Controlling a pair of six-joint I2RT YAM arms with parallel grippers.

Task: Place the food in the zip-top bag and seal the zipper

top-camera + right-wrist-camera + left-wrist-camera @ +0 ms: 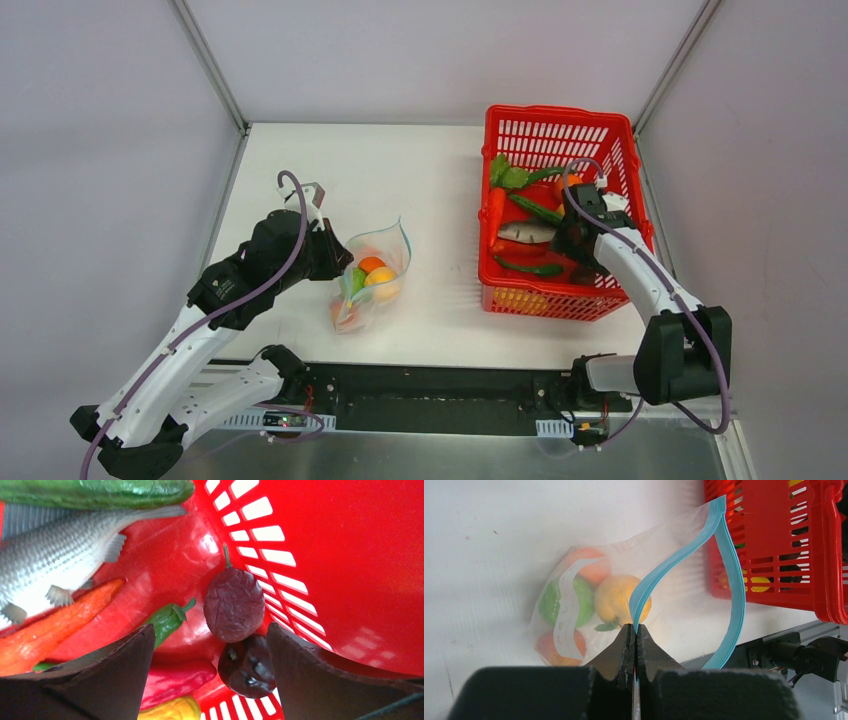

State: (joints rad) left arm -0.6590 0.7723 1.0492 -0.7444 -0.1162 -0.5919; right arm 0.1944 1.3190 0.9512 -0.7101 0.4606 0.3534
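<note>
Zip-top bag (372, 275) lies on the white desk (430, 180), left of the red mesh basket (560, 120) and clear of it; mouth gaping, the two lips of the teal zipper (724, 580) parted in a wide loop. Left hand (635, 630) clenched on the near lip of the zipper, fingers pressed flat together with the strip pinched between them. Inside the bag: an orange ball (594, 567), a green piece (561, 600), a peach ball (619, 600) with a small leaf, and another orange shape low in the pouch; a white label patch (566, 615) runs across the front. Right hand (211, 630) is down inside the basket, released, fingers spread wide; between them, close to the basket's slotted wall, a wrinkled dark purple ball (234, 605) with a stem, and a second dark ball (247, 665) just beneath it, the two apparently touching; cannot tell whether the fingers touch either. Beside these: a green chilli (165, 622), a toy fish (60, 560), a red pepper (175, 677).
</note>
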